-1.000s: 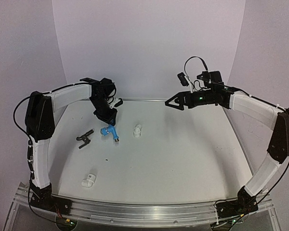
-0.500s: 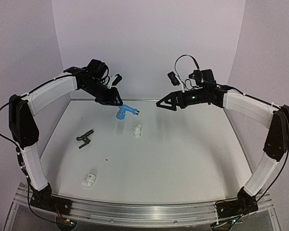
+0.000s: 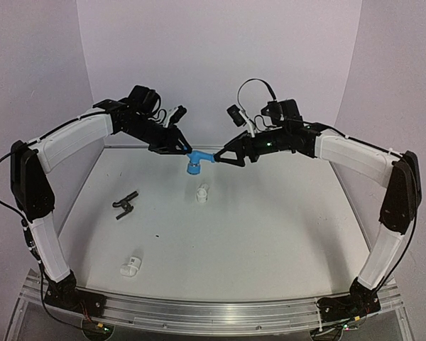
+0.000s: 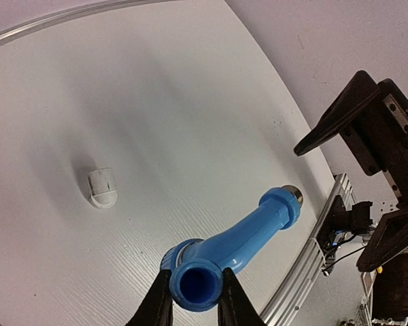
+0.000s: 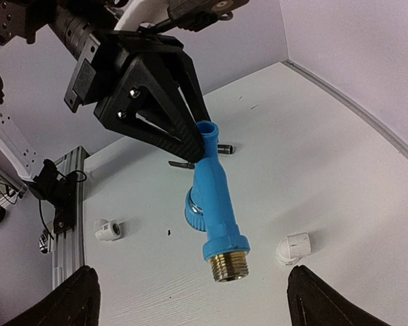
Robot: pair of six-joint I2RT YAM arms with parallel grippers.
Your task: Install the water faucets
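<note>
The blue water faucet (image 3: 197,160) hangs in the air above the back middle of the table. My left gripper (image 3: 186,149) is shut on its open spout end (image 4: 192,284), a finger on each side. The stem with its brass thread (image 5: 225,264) points toward my right gripper (image 3: 221,158). That gripper (image 5: 190,288) is open, its fingertips (image 5: 78,292) wide apart on either side of the threaded end without touching it. The ribbed knob (image 5: 192,204) faces down toward the table.
One white pipe fitting (image 3: 202,192) stands below the faucet, another (image 3: 130,266) lies near the front left. A small black part (image 3: 126,204) lies at the left. The aluminium rail (image 3: 199,312) runs along the near edge.
My left gripper has lifted the faucet off the table and carried it right to the middle. My right gripper has moved left until its fingers flank the threaded end.
</note>
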